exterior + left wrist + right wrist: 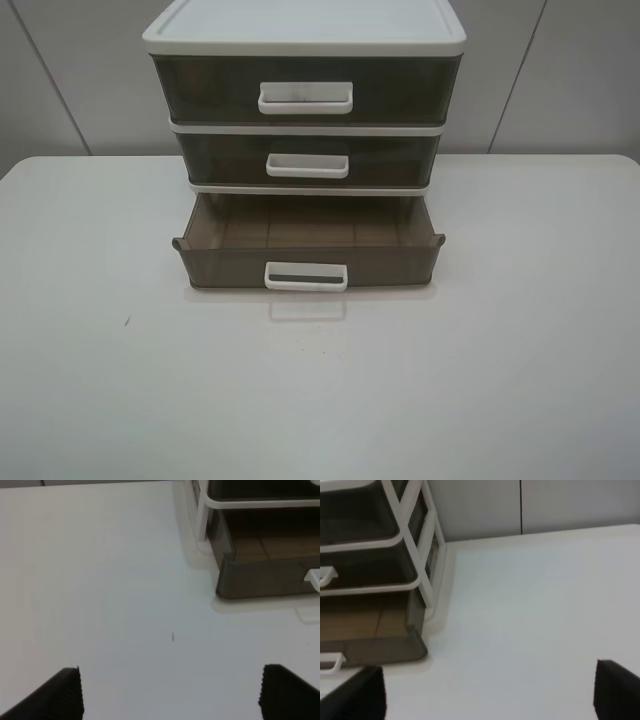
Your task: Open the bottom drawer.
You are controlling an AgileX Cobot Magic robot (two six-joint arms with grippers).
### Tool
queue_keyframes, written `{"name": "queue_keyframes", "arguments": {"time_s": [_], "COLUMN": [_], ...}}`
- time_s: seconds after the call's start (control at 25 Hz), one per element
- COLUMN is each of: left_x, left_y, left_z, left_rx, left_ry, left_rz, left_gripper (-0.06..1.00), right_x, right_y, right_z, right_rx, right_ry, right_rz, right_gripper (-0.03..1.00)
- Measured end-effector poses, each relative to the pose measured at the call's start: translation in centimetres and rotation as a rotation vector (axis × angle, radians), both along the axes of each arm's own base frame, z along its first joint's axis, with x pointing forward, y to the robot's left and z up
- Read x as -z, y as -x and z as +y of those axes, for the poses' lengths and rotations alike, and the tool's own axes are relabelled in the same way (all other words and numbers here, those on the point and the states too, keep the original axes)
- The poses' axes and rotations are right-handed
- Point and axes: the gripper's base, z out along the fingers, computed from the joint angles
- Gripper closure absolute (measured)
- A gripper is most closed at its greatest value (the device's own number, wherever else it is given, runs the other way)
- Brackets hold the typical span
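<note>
The bottom drawer (pixel 307 262) is a smoky-brown translucent tray with a white loop handle (pixel 306 276). It stands pulled out from the three-drawer unit (pixel 305 100), and its empty inside shows. It also shows in the left wrist view (pixel 265 575) and in the right wrist view (pixel 370 640). My left gripper (pixel 170 692) is open over bare table, apart from the drawer's left corner. My right gripper (pixel 487 692) is open over bare table, apart from the drawer's right corner. Neither gripper shows in the exterior high view.
The two upper drawers (pixel 306 98) (pixel 307 160) are shut. The unit stands at the back middle of a white table (pixel 500 380). A small dark speck (pixel 127 321) marks the table at the left. A grey panelled wall (pixel 570 80) is behind.
</note>
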Motion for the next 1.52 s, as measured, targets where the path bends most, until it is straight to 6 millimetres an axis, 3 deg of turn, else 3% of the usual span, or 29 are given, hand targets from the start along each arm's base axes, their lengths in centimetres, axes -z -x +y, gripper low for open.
{"name": "queue_keyframes", "arguments": {"time_s": [0.16, 0.28, 0.56, 1.52], "left_x": [0.0, 0.0, 0.0, 0.0], "left_y": [0.0, 0.0, 0.0, 0.0], "left_z": [0.0, 0.0, 0.0, 0.0], "left_rx": [0.0, 0.0, 0.0, 0.0], "left_ry": [0.0, 0.0, 0.0, 0.0], "left_rz": [0.0, 0.0, 0.0, 0.0], "left_gripper": [0.23, 0.23, 0.23, 0.23], "right_x": [1.2, 2.9, 5.8, 5.8], "right_y": [2.2, 2.7, 0.8, 0.7], "right_z": [-0.3, -0.3, 0.2, 0.3], "right_rx": [0.011, -0.008, -0.067, -0.068], "right_ry": [0.031, 0.078, 0.072, 0.129], "right_rz": [-0.038, -0.09, -0.061, -0.073], "right_gripper": [0.25, 0.25, 0.25, 0.25]}}
